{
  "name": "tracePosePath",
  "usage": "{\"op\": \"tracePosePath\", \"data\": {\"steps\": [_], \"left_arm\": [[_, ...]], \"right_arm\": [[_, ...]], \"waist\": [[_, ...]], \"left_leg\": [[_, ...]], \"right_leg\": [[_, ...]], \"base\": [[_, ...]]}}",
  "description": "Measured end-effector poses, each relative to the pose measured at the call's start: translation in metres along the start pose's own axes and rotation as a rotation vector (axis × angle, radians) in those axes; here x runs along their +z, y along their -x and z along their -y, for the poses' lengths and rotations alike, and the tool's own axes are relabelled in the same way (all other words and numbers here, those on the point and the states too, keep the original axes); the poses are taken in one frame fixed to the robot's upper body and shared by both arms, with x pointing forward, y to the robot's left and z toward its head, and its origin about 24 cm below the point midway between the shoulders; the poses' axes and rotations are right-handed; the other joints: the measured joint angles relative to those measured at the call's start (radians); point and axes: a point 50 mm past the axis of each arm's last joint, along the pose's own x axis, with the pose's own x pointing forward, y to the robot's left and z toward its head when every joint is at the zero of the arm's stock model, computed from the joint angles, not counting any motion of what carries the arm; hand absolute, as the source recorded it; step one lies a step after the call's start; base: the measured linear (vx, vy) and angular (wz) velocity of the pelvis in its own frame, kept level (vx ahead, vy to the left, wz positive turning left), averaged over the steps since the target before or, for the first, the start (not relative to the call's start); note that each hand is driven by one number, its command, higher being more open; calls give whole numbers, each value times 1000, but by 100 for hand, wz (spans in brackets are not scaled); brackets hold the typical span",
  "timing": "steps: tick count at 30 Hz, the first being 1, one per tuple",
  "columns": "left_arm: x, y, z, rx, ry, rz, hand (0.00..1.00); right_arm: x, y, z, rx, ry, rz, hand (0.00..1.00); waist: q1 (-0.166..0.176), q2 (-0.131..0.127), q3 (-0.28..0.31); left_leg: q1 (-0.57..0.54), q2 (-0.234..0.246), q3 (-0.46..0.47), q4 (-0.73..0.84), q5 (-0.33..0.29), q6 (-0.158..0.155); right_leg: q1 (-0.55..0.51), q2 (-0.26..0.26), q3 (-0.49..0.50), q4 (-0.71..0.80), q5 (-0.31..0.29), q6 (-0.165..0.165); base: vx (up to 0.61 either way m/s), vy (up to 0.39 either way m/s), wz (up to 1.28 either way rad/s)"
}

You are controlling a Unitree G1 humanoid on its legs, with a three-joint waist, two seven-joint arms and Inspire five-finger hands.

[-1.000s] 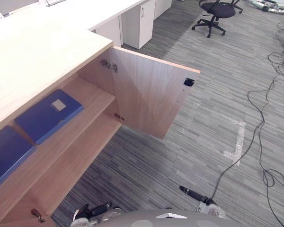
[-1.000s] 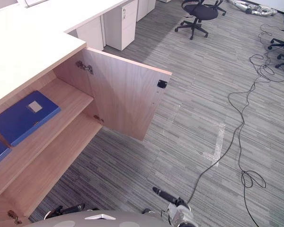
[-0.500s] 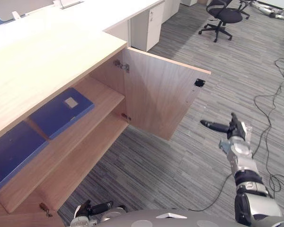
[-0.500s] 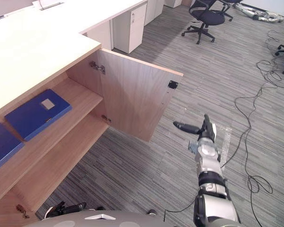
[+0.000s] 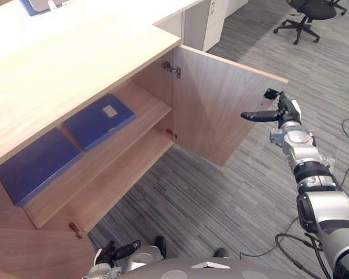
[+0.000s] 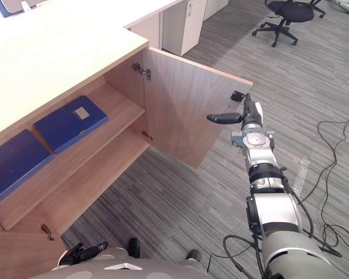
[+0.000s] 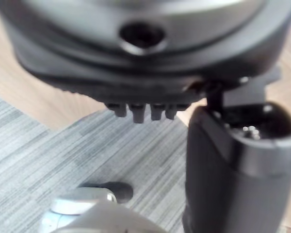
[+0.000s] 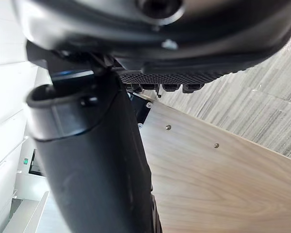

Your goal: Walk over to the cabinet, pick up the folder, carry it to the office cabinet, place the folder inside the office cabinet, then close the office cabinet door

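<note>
The wooden office cabinet (image 5: 64, 64) stands at my left with its door (image 5: 221, 104) swung wide out over the carpet. Two blue folders lie flat on its upper shelf: one with a pale label (image 5: 99, 121) nearer the hinge, another (image 5: 38, 165) further left. The lower shelf (image 5: 122, 174) is bare. My right hand (image 5: 288, 113) is raised by the door's free edge, close to the black latch (image 5: 271, 93), open, with its thumb (image 6: 221, 118) pointing across the door's inner face (image 8: 223, 179). My left hand (image 5: 119, 253) hangs low at my side, open and holding nothing.
White desks and a drawer pedestal (image 5: 212, 17) stand behind the cabinet. A black office chair (image 5: 305, 14) is at the far right. Striped grey carpet spreads in front of the door, with a white tape mark (image 6: 302, 168) to the right.
My right arm has risen from low at my side to the door's free edge. The camera has shifted, so the cabinet sits further right in view. The folders have not moved.
</note>
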Motion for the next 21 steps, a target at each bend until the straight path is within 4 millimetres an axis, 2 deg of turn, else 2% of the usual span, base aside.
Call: {"op": "tracePosePath", "data": {"steps": [13,21], "left_arm": [[1,0,1,2,43,6,100],[0,0,0,14,48,-4,100]], "right_arm": [[40,-15,10,-89,-79,-26,100],[48,-16,14,-88,-55,-11,100]], "waist": [[-2,15,55],[-8,15,59]], "left_leg": [[-10,-7,-25,-11,21,2],[-23,-8,-39,-42,48,-2]], "right_leg": [[-1,-4,-14,0,3,-3],[-21,0,-22,0,3,-4]], "base": [[-29,-11,5],[-17,-11,3]]}}
